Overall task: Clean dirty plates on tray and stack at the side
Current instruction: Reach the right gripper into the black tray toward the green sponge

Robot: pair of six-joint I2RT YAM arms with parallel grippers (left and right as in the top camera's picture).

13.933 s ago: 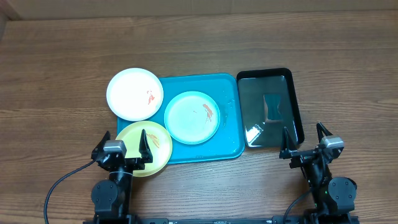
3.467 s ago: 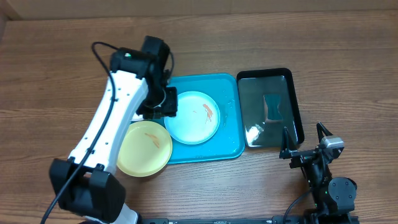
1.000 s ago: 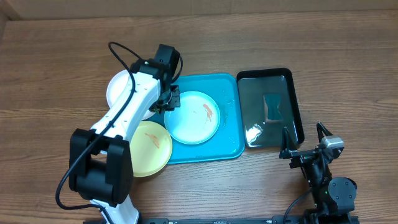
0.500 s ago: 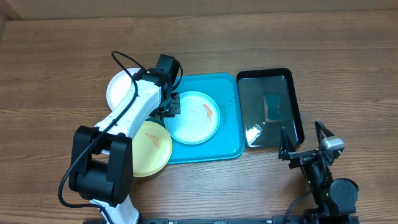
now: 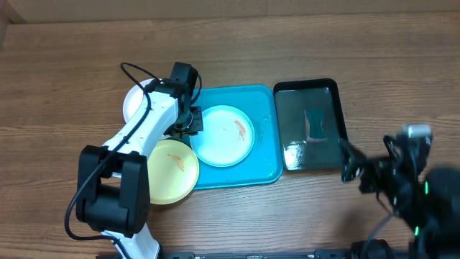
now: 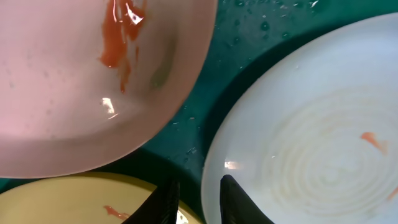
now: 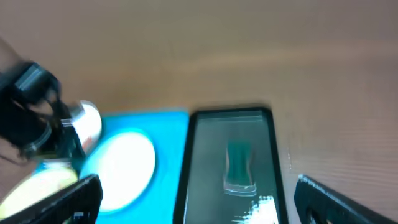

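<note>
I judge I am working the first pick-up, since nothing is cleaned or stacked yet. The left gripper (image 5: pixel 190 124) is reaching over the blue tray (image 5: pixel 264 167) with its arm stretched long from the near edge and its wrist pointing down. Its fingers (image 6: pixel 165 202) are standing slightly apart astride the left rim of the mint plate (image 5: pixel 223 135) (one over the plate, one outside it, not pinching as far as I can see). That plate is lying around the tray's middle. The white plate (image 5: pixel 135 101) is overhanging the tray's far left corner, and the yellow plate (image 5: pixel 171 169) its near left. Next I am needing to close on the rim and lift without dragging the neighbours. The right gripper (image 7: pixel 198 186) is hanging spread wide, facing the black tray (image 7: pixel 230 155).
</note>
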